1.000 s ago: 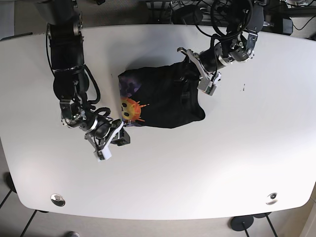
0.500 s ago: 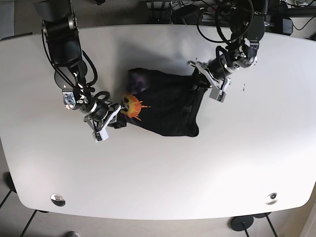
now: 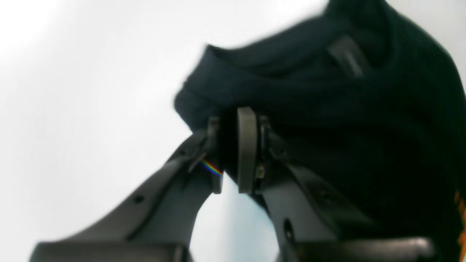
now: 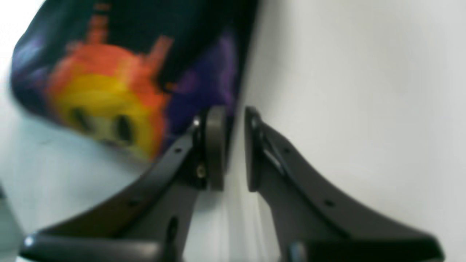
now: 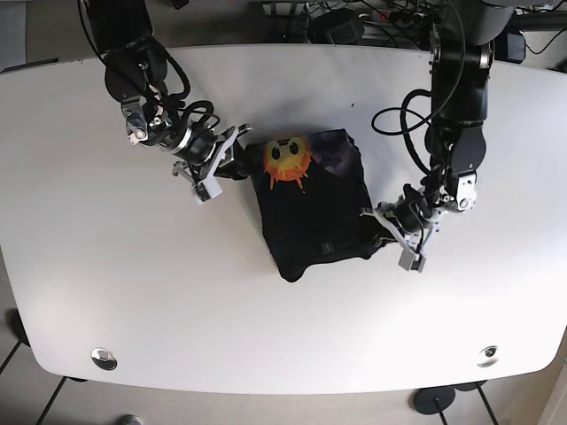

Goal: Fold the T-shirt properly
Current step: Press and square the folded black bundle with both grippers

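Observation:
The black T-shirt (image 5: 314, 208) lies bunched in the middle of the white table, its orange and yellow sun print (image 5: 285, 159) at the far left corner. My right gripper (image 5: 235, 164) is at the shirt's far left edge. In the right wrist view it (image 4: 230, 145) is closed on the purple and black edge next to the sun print (image 4: 102, 98). My left gripper (image 5: 381, 221) is at the shirt's near right edge. In the left wrist view it (image 3: 231, 145) is closed on a fold of black cloth (image 3: 327, 94).
The white table (image 5: 133, 292) extends on all sides of the shirt. Two round metal grommets (image 5: 104, 358) (image 5: 487, 356) sit near its front corners. Cables and equipment (image 5: 354, 22) lie beyond the far edge.
The shirt has turned and bunched narrower. My right gripper carried the sun-print corner toward the far side. My left gripper moved from the far right to the near right with the cloth.

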Robot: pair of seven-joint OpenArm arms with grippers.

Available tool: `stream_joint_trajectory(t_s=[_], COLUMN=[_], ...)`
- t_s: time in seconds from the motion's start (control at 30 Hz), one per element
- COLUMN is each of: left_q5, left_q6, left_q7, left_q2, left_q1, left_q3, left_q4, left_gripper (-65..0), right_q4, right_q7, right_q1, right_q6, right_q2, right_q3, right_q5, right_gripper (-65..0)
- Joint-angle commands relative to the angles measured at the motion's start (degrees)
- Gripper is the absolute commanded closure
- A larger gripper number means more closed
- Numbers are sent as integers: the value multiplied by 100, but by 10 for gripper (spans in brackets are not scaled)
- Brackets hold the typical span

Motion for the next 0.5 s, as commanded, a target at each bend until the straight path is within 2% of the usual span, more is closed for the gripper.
stream_joint_trajectory(t_s=[0.03,0.1,0.13,0.2,0.23,0.3,0.43,0.5], left_q5=[-61,-43,-43,-43,-43,-43,-43,-43], left_q6=[-43,-43,-26,-8,53,634,1961,2410], left_q7=[-88,-88,-88,-79,-79,-105,-132,-140], left_q2=[-44,-71,-88,-176,-167,-150,132,176], left_q1=[-300,-379,-371,-335,-230,113,553,702], left_q3=[-14,-14,-14,-14,-23,-23,364,689], left_q4=[100,223,364,838,1076,1647,2526,2790], left_gripper=[-50,-54,-78,-172,-214,-267,-339,-360], right_q4=[286,401,453,576,638,787,928,928], right_q7=[-53,-185,-255,-291,-291,-291,-291,-291], right_q1=[13,-13,-13,-13,-13,-13,4,4], right_q6=[35,35,35,18,-70,-299,-352,-352], right_q2=[-71,-265,-326,-326,-326,-291,-98,-54], right_q3=[19,19,19,19,19,19,72,72], right_q5=[74,74,74,65,65,74,117,117], right_gripper=[-86,-86,-86,-86,-86,-86,-86,-86])
